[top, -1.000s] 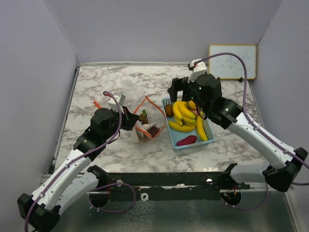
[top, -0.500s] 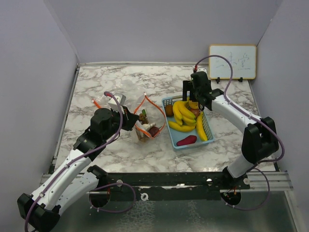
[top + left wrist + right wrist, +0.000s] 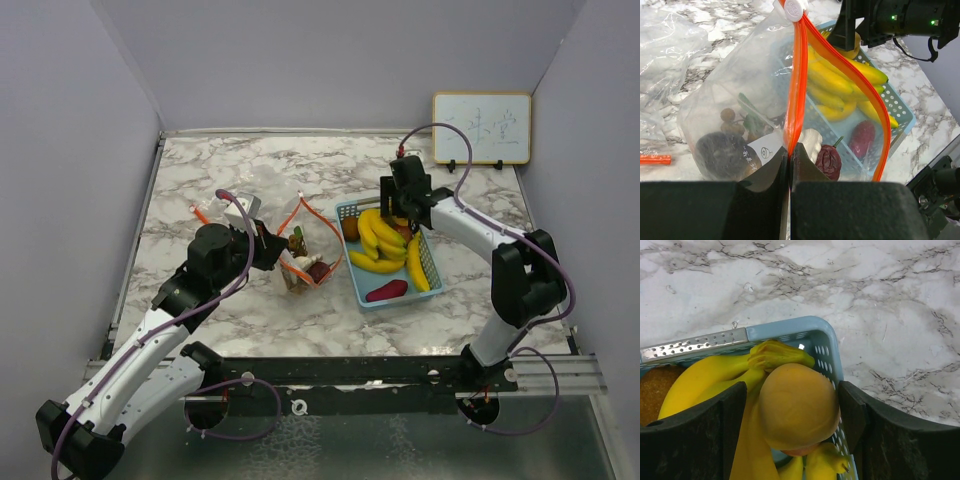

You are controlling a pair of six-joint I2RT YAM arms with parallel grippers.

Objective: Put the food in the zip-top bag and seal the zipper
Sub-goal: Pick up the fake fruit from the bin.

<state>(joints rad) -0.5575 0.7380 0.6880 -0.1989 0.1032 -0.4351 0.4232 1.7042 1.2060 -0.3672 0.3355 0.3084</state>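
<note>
The clear zip-top bag (image 3: 305, 255) with an orange zipper (image 3: 796, 90) stands open at the table's middle. My left gripper (image 3: 790, 152) is shut on its zipper edge (image 3: 272, 243). Inside lie a dark purple piece (image 3: 720, 152), brown berries (image 3: 729, 116), a white piece (image 3: 811, 141) and a dark red piece (image 3: 829, 161). The light-blue basket (image 3: 395, 302) holds yellow bananas (image 3: 378, 240) and a magenta tuber (image 3: 387, 291). My right gripper (image 3: 794, 412) is open at the basket's far end (image 3: 405, 212), fingers either side of a round orange fruit (image 3: 797, 390).
A small whiteboard (image 3: 481, 128) leans on the back right wall. A loose clear plastic bag (image 3: 665, 55) lies left of the zip-top bag, with an orange strip (image 3: 655, 159) beside it. A brown-orange piece (image 3: 655, 390) sits in the basket's far left corner.
My right arm has swung back and lowered, bringing its gripper down onto the far end of the basket around the orange fruit. My left gripper and the bag have not moved.
</note>
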